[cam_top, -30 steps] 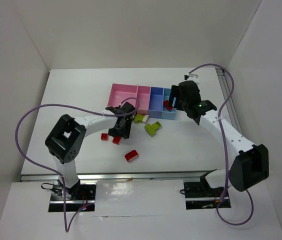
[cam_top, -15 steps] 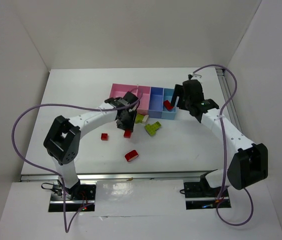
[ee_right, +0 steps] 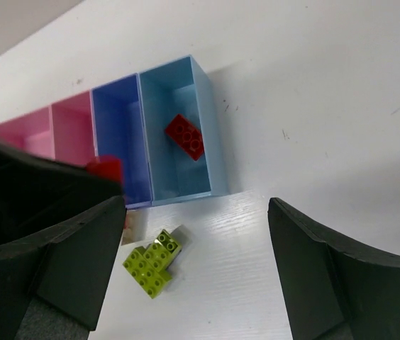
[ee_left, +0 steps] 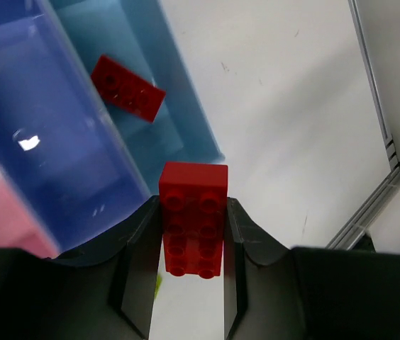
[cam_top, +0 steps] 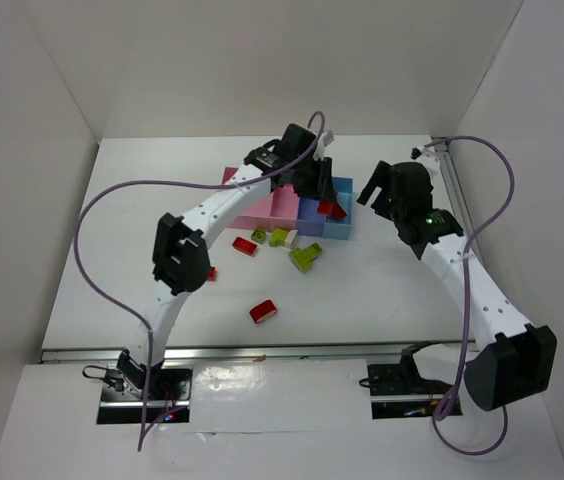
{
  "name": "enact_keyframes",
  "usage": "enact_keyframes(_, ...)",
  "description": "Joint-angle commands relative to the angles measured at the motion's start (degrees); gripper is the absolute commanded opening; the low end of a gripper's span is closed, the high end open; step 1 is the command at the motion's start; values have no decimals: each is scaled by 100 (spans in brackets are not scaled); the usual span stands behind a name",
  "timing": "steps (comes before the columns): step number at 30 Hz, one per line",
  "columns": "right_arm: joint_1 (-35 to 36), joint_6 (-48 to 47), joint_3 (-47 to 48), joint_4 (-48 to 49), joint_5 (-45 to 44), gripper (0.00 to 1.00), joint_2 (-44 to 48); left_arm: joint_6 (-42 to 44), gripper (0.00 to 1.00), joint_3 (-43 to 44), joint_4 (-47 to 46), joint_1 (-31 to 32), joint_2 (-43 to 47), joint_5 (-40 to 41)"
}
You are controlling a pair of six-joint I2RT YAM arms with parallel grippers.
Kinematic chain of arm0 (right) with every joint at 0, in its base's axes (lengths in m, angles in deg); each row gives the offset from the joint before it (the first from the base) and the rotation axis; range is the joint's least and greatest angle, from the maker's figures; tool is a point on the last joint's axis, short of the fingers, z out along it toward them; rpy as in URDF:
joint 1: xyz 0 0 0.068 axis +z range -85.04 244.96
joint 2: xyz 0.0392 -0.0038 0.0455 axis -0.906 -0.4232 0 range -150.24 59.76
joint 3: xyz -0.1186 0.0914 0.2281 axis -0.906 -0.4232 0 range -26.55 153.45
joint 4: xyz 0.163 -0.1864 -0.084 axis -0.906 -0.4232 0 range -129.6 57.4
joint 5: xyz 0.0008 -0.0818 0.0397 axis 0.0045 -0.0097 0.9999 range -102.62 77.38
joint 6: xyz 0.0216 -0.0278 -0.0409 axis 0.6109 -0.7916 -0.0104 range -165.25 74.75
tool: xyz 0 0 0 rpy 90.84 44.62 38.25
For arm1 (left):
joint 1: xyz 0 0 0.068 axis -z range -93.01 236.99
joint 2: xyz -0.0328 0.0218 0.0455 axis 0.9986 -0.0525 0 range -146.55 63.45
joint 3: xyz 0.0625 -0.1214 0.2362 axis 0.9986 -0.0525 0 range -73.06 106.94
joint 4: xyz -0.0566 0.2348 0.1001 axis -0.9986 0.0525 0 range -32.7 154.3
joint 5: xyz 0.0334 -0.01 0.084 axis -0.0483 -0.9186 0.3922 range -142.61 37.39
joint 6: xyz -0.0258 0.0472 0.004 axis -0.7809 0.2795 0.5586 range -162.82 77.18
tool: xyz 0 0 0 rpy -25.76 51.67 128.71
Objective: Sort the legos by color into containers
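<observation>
My left gripper is shut on a red lego and holds it over the near end of the light blue bin, well above the table. Another red lego lies in that bin and also shows in the right wrist view. The row of containers runs pink, pink, blue, light blue. My right gripper is open and empty, right of the bins. Its wrist view looks down on a yellow-green lego cluster. Red legos and yellow-green legos lie on the table.
A small red lego sits beside the left arm's elbow. A yellow-green lego lies just in front of the pink bins. White walls enclose the table on three sides, and a metal rail runs along its right edge.
My left gripper has lifted a red lego from the table middle and carried it up and right to the light blue bin. My right gripper has drawn back to the right.
</observation>
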Motion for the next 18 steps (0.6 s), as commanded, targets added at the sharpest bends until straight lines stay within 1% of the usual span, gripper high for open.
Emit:
enact_keyframes(1, -35, 412, -211, 4, -449, 88, 475, -172, 0, 908, 28, -34, -779, -825)
enact_keyframes(2, -35, 491, -264, 4, -449, 88, 546, -312, 0, 1101, -59, -34, -1033, -965)
enact_keyframes(3, -35, 492, -352, 4, -510, 88, 607, -313, 2, 1103, -199, -34, -1096, -1271)
enact_keyframes(4, -35, 492, -353, 56, -511, 88, 669, -391, 2, 1034, -514, -34, -1097, -1361)
enact_keyframes(7, 27, 492, -283, -259, -791, 88, 504, -532, 2, 971, -789, -34, -1228, -1362)
enact_keyframes(9, 27, 554, -160, -576, -845, 88, 450, -533, 3, 971, -982, -87, -1281, -1187)
enact_keyframes(13, 79, 439, -212, -629, -783, 88, 572, -533, 3, 1050, -983, -87, -1483, -607)
enact_keyframes(17, 79, 544, -318, -690, -713, 88, 888, -638, 3, 1174, -1062, -139, -1597, -492)
enact_keyframes(18, 132, 545, -318, -769, -713, 88, 889, -638, 5, 1174, -1140, -140, -1598, -492)
